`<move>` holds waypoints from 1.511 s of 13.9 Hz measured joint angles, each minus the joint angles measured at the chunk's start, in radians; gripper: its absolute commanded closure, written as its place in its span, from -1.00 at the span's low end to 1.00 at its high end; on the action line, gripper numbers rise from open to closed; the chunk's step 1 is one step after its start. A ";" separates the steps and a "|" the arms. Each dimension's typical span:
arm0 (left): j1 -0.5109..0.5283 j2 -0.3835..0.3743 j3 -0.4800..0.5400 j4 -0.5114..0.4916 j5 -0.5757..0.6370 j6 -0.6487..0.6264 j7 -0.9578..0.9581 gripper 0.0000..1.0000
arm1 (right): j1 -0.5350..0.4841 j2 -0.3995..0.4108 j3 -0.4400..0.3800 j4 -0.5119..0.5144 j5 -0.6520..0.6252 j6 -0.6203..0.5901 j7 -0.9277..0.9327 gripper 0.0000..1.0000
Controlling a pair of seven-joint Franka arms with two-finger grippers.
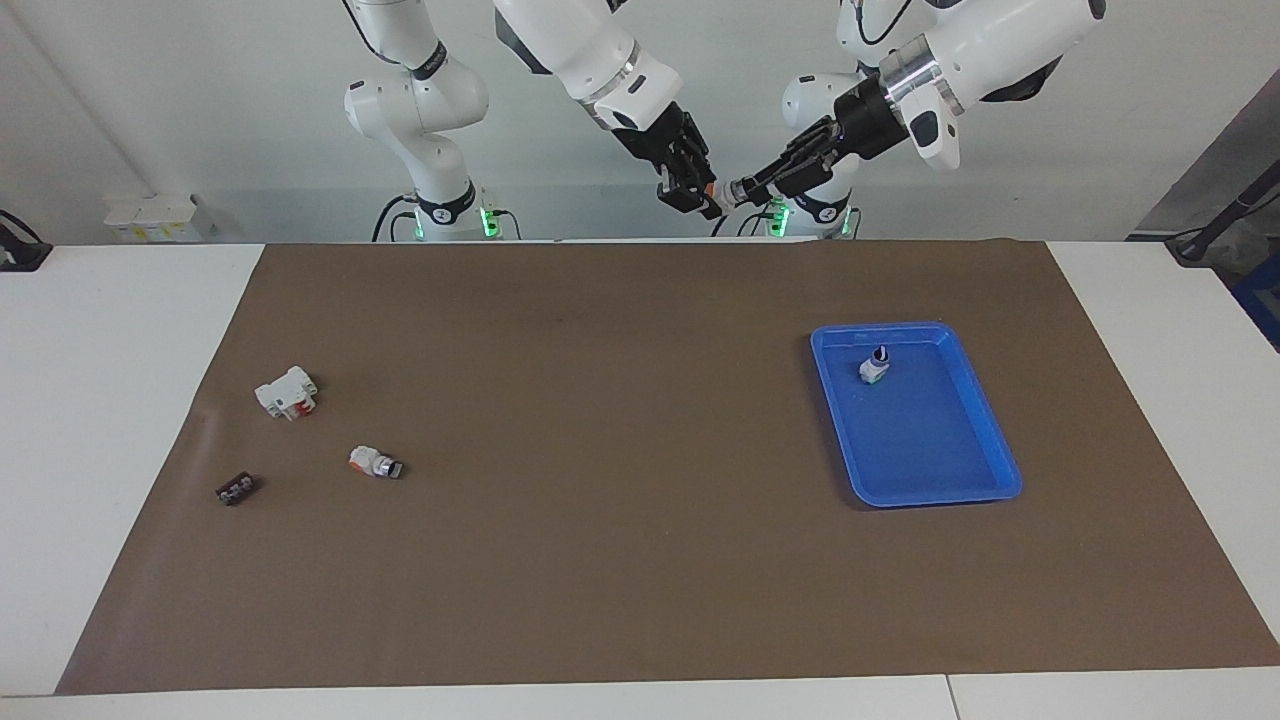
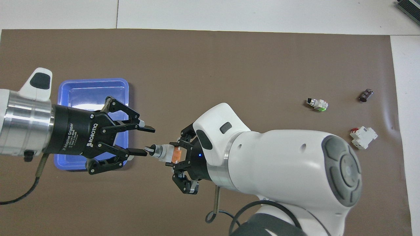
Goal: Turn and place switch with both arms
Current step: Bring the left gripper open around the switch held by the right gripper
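Note:
My right gripper (image 1: pixel 693 193) is shut on the orange base of the switch (image 1: pixel 722 192) and holds it in the air over the brown mat, at the robots' edge. In the overhead view the switch (image 2: pixel 164 153) lies level in the right gripper (image 2: pixel 176 154), its black knob with the white tip pointing at my left gripper (image 2: pixel 150 140). The left gripper (image 1: pixel 752 187) is open. Its fingers (image 2: pixel 137 151) stand spread, and the lower one touches the knob's tip.
A blue tray (image 1: pixel 930 450) toward the left arm's end holds a green-based switch (image 1: pixel 873 368); in the overhead view the left gripper partly covers the tray (image 2: pixel 95 80). Toward the right arm's end lie a similar orange-and-white switch (image 1: pixel 374 463), a white breaker (image 1: pixel 287 392) and a small black part (image 1: pixel 237 489).

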 measured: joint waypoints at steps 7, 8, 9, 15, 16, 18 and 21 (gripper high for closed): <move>0.000 -0.009 -0.002 -0.005 0.000 -0.026 -0.006 0.19 | 0.000 0.000 0.000 0.000 0.000 0.008 0.001 1.00; 0.000 -0.010 -0.001 -0.005 0.000 -0.026 -0.006 0.28 | 0.000 0.000 0.000 0.000 0.000 0.010 0.001 1.00; 0.000 -0.011 -0.001 -0.005 0.000 -0.026 -0.006 0.29 | 0.000 0.000 0.000 0.000 0.000 0.011 0.001 1.00; 0.000 -0.014 0.001 -0.005 0.000 0.003 -0.003 0.50 | -0.001 0.000 -0.001 -0.001 0.000 0.020 0.004 1.00; 0.000 -0.015 0.001 -0.005 0.000 0.004 -0.003 0.50 | -0.001 0.000 -0.002 -0.001 0.000 0.021 0.004 1.00; 0.000 -0.015 0.002 -0.007 0.000 0.004 -0.003 0.50 | -0.001 0.000 -0.002 -0.001 0.000 0.021 0.004 1.00; 0.000 -0.016 0.002 -0.014 0.000 0.006 -0.003 0.50 | 0.000 0.000 -0.001 -0.002 0.000 0.021 0.004 1.00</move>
